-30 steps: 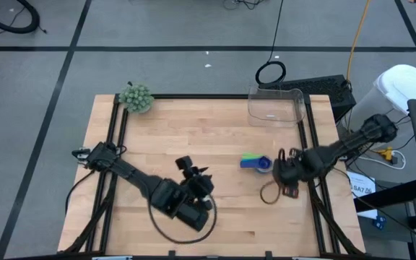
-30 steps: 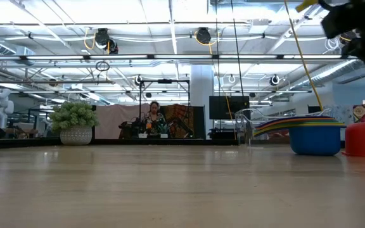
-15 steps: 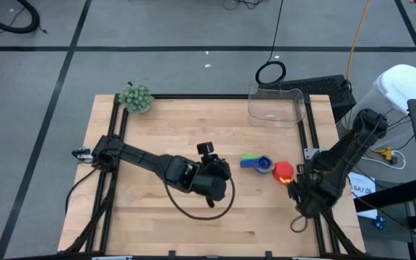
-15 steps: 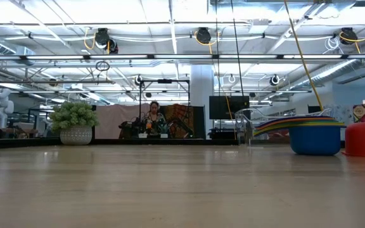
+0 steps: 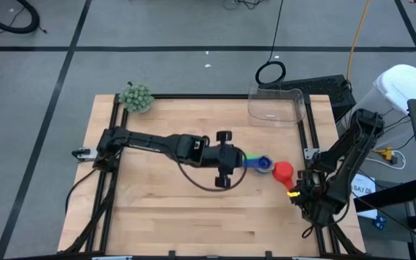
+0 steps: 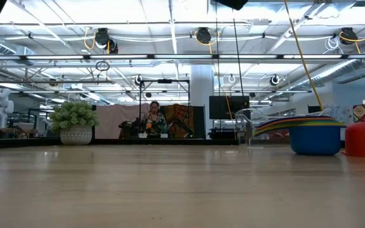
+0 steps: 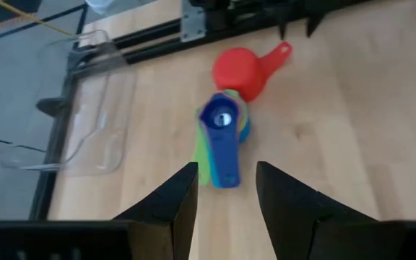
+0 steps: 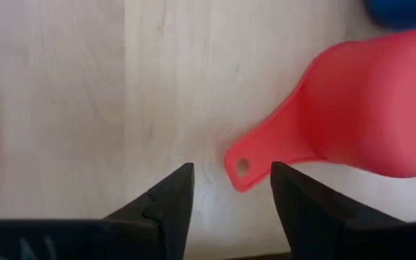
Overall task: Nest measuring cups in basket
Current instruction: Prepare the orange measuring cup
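I can read a little lettering here; the paper slip off the table's right edge shows 'SA7'.

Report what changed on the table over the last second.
The left gripper swept right to the nested stack of cups, jaws open. The right gripper let go of the red cup and withdrew toward the table's front-right edge. The basket and fuzzy ball stayed put.

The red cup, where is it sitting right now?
In the high view the red cup lies on the table's right side, just right of the nested stack of cups, outside the clear basket at the far edge.
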`<state>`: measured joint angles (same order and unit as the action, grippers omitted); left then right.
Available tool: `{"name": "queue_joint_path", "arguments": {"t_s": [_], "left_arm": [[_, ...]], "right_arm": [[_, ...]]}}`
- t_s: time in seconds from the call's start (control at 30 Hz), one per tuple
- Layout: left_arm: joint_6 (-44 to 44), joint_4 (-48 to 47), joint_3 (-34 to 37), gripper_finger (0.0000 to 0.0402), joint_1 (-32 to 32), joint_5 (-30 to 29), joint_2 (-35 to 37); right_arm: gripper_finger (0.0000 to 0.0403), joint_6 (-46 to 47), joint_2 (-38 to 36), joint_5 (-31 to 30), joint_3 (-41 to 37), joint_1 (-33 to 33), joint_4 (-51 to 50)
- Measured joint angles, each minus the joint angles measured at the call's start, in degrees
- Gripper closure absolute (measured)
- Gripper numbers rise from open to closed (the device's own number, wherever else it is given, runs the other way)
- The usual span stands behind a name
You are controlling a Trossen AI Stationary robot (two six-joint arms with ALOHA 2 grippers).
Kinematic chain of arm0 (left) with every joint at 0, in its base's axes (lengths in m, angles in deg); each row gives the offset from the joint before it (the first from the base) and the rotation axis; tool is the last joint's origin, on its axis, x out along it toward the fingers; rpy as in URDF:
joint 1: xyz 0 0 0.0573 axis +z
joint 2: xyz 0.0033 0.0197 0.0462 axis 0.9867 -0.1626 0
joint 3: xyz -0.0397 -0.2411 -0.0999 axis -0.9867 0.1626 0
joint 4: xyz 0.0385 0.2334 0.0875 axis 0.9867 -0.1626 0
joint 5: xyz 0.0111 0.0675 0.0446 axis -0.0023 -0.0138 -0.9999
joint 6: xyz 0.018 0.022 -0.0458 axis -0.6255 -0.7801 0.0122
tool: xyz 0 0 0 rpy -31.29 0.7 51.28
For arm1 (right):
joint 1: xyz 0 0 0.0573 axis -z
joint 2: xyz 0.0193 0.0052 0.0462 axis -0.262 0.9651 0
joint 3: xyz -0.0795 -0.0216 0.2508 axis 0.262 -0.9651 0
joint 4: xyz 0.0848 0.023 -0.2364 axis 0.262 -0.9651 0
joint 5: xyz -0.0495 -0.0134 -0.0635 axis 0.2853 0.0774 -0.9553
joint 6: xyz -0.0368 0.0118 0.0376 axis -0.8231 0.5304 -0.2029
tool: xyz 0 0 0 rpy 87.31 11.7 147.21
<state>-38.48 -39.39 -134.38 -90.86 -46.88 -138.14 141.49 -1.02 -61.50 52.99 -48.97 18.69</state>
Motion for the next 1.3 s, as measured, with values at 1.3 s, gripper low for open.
{"name": "queue_joint_path", "arguments": {"t_s": [1.3], "left_arm": [[1.89, -1.03, 0.0, 0.0257, 0.99, 0.13, -0.04]], "right_arm": [[0.0283, 1.1, 10.91, -9.55, -6.25, -3.27, 3.23]]}}
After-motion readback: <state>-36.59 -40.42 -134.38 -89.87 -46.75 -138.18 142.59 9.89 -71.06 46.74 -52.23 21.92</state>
